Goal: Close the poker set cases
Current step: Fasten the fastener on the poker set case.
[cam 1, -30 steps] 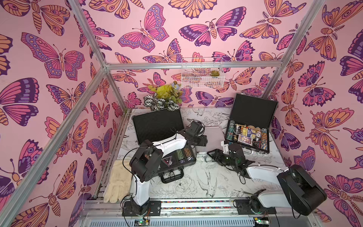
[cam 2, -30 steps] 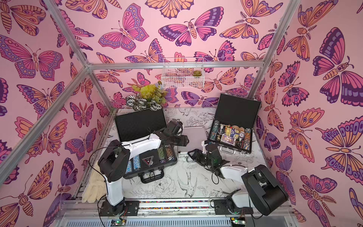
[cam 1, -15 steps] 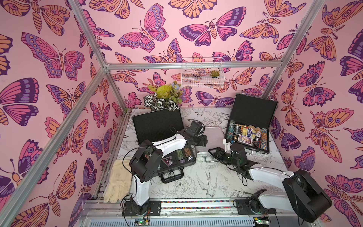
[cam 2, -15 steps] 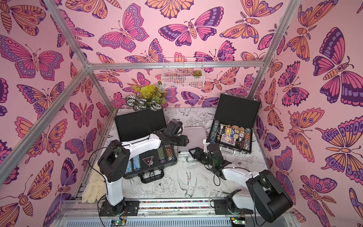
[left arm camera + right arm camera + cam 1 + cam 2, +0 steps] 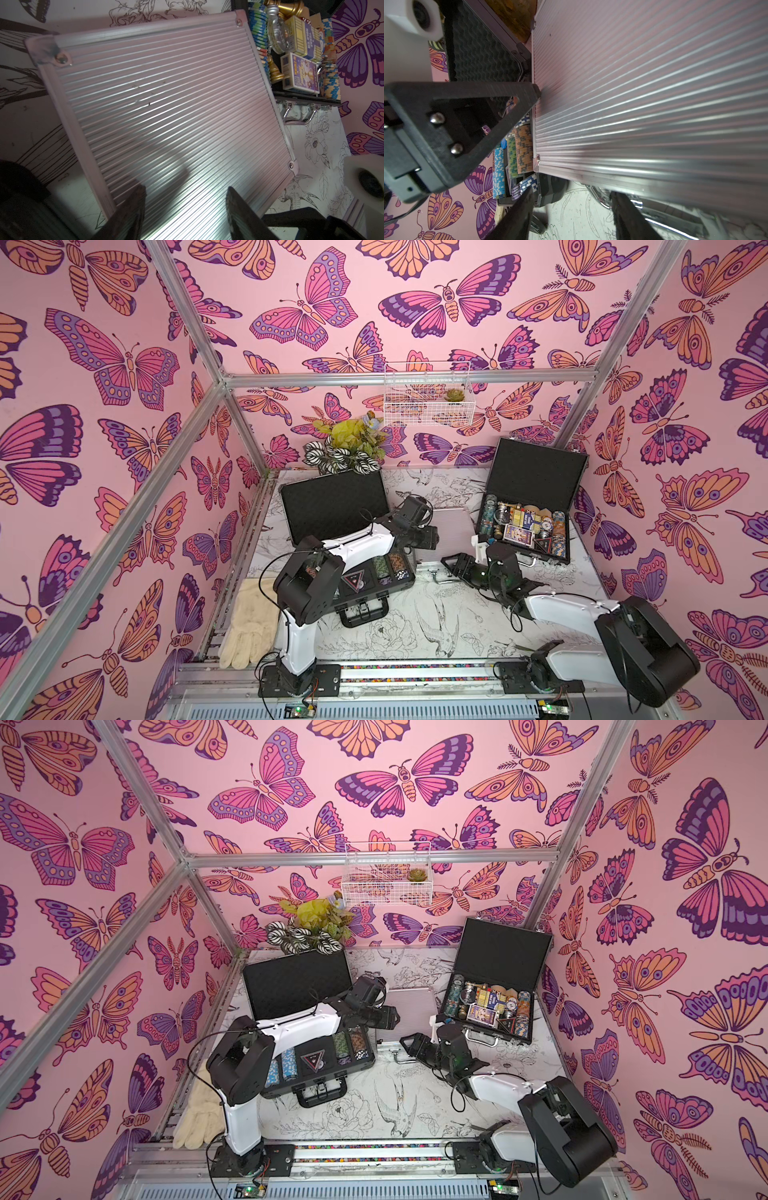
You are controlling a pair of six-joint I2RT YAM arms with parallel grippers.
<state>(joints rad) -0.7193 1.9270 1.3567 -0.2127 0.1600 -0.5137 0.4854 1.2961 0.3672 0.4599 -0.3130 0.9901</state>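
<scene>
Left, near edge of the desk (image 5: 415, 614): a pale glove (image 5: 249, 622). Just beside it, the large dark-grey case (image 5: 332, 506) stands open, lid upright, chips (image 5: 395, 566) showing. Centre: the silver case (image 5: 451, 526) lies with its ribbed lid down. Your left gripper (image 5: 186, 189), released and empty, appears to touch the lid with one fingertip (image 5: 536, 92). Your right gripper (image 5: 571, 193), likewise released, hovers at the case's near edge. Far right: the black silver-trimmed case (image 5: 536, 472) stands open.
</scene>
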